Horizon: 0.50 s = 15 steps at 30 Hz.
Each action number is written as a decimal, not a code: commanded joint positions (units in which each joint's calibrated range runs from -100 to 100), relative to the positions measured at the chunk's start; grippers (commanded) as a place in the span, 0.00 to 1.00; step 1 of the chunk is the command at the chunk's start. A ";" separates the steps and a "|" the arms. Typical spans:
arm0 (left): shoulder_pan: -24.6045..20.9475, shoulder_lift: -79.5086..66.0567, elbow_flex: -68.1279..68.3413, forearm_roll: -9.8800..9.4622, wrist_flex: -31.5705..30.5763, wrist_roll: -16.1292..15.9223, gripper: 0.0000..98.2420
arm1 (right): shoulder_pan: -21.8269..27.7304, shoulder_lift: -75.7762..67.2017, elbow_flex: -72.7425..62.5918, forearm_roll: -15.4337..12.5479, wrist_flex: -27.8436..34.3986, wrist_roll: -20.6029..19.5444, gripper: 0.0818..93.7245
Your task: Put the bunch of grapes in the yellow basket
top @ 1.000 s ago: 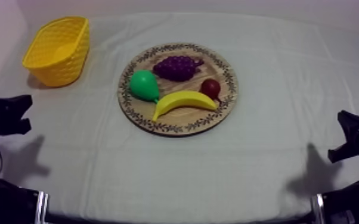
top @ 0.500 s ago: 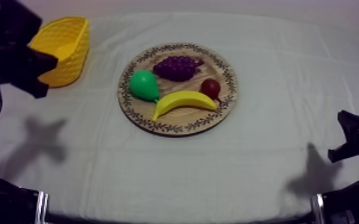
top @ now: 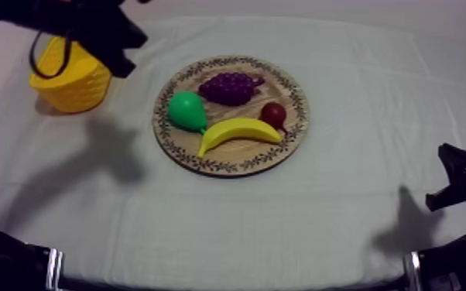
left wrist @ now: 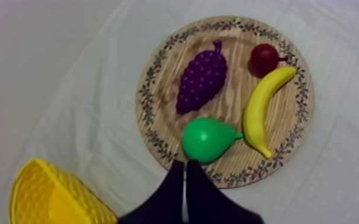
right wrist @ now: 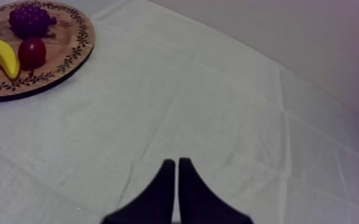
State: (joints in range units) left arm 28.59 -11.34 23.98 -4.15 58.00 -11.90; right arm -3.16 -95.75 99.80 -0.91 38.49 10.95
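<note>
Left tool (left wrist: 185, 164) together as narrow black wedge, near round wooden board (left wrist: 234, 95), knobbly grapes (left wrist: 201, 80)

The round wooden board (left wrist: 232, 102) shows matt grain; the grey-white cloth (top: 282, 224) on the desk is matt and creased; the yellow openwork basket (top: 73, 87) and smooth green pear (top: 186, 111) look plastic.

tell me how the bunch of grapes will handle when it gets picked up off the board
The bunch of grapes looks like one moulded piece, so it probably stays stiff; its bumpy surface should aid grip. As toy fruit it is likely light. It lies flat on the wooden board, broad and tapered, so it seems unlikely to roll.
</note>
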 commanded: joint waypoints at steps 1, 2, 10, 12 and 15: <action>0.86 6.83 -7.74 -0.04 2.73 -0.93 0.00 | 0.02 -0.01 -0.02 0.00 -0.03 0.02 0.00; 1.24 8.72 -9.93 -0.08 3.97 -1.37 0.00 | 0.02 -0.01 -0.02 0.00 -0.03 0.02 0.00; 2.98 22.33 -26.63 -0.76 12.80 -4.20 0.00 | 0.02 -0.01 -0.02 0.00 -0.03 0.02 0.00; 3.03 25.11 -30.12 -0.63 14.57 -4.54 0.00 | 0.02 -0.01 -0.02 0.00 -0.03 0.02 0.00; 3.19 28.72 -34.22 -0.50 16.47 -4.96 0.00 | 0.02 -0.01 -0.02 0.00 -0.03 0.02 0.00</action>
State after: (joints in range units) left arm 31.75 14.51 -6.30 -4.70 73.85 -16.77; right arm -3.16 -95.75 99.80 -0.91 38.49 10.95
